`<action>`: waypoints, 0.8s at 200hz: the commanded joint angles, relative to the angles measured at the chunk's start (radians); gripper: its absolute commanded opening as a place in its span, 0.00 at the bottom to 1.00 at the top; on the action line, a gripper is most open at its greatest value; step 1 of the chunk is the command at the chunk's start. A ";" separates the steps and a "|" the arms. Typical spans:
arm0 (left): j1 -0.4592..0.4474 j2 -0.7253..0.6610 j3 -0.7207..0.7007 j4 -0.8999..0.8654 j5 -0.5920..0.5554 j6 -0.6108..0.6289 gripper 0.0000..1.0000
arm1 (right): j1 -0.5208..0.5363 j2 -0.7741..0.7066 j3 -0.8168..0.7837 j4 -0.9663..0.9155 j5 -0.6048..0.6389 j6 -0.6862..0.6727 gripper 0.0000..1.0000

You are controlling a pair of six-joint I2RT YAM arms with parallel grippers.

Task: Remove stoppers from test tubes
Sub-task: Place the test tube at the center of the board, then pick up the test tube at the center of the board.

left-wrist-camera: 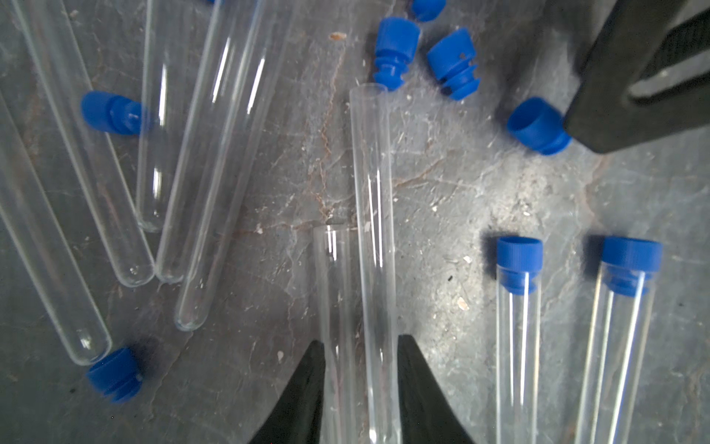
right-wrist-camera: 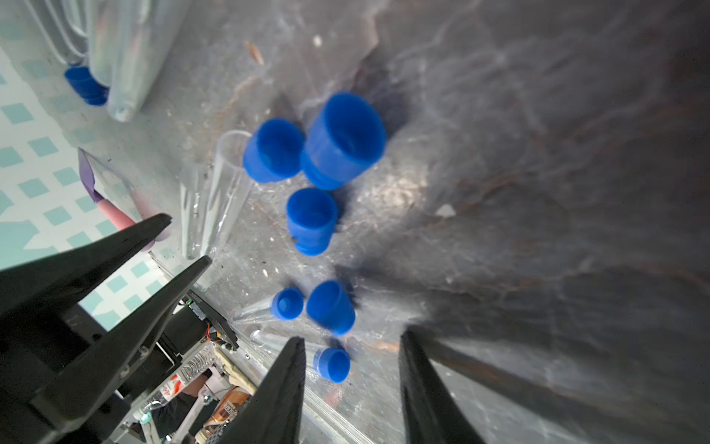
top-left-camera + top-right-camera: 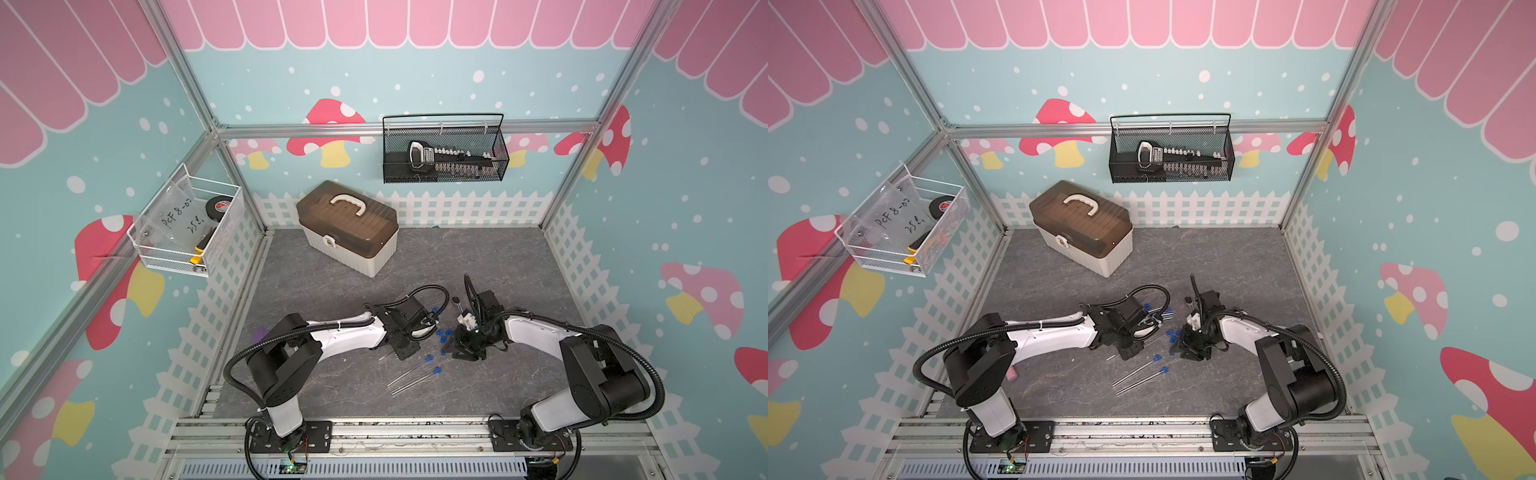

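While the right gripper (image 2: 351,338) gapes empty above loose stoppers (image 2: 311,221), the left gripper (image 1: 359,340) — jaws parted — straddles two test tubes (image 1: 370,173).

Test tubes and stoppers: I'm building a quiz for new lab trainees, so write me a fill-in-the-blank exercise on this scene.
1. The loose stoppers on the mat are ___.
2. The left gripper straddles ___ unstoppered test tubes.
3. The roll of tape sits in the ___ wire basket.
4. The toolbox has a ___ handle.
Missing words: blue; two; white; white.
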 commanded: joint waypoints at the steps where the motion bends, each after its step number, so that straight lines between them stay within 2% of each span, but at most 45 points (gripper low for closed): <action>1: 0.009 -0.036 0.013 0.002 -0.013 -0.012 0.32 | -0.002 -0.070 0.007 -0.049 0.033 0.001 0.43; 32: -0.002 -0.133 0.005 -0.064 -0.030 -0.093 0.33 | -0.002 -0.184 0.026 -0.167 0.074 -0.039 0.44; 55: -0.063 -0.180 -0.040 -0.066 -0.039 -0.170 0.35 | -0.002 -0.229 -0.005 -0.176 0.056 -0.039 0.44; 112: -0.163 -0.105 -0.042 -0.032 -0.090 -0.341 0.35 | -0.002 -0.267 -0.042 -0.180 0.032 -0.041 0.45; 160: -0.189 -0.054 -0.043 -0.025 -0.098 -0.375 0.33 | -0.002 -0.298 -0.063 -0.180 0.024 -0.039 0.45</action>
